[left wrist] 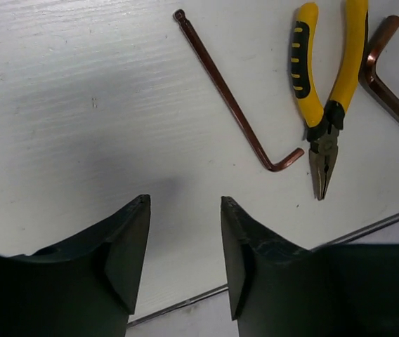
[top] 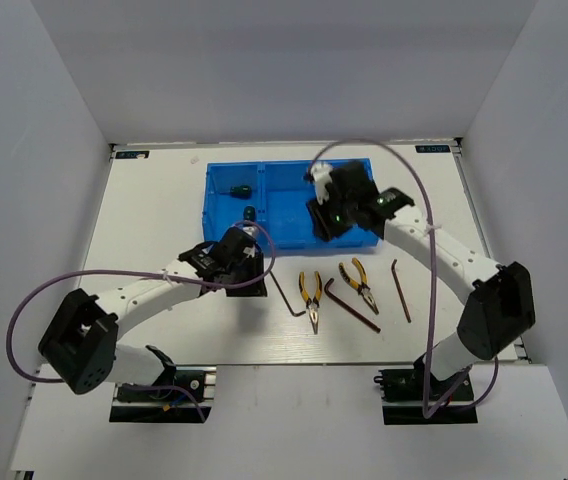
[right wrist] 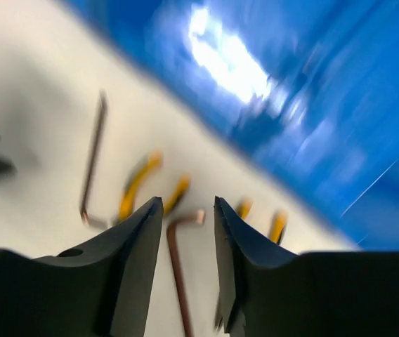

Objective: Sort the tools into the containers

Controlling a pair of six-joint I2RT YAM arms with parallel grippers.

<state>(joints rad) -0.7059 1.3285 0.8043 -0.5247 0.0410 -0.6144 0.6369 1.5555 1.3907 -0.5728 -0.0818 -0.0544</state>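
Observation:
The blue bin sits at the back of the table, and the right wrist view shows it as a blur. Two green-handled screwdrivers lie in its left compartment. In front of the bin, two yellow-handled pliers and three hex keys lie on the table. My left gripper is open and empty, just left of the nearest hex key and pliers. My right gripper hangs open and empty over the bin's front edge. A hex key shows on the table through its gap.
The white table is walled on three sides by grey panels. Purple cables loop from both arms. The table's front edge runs close below the left fingers.

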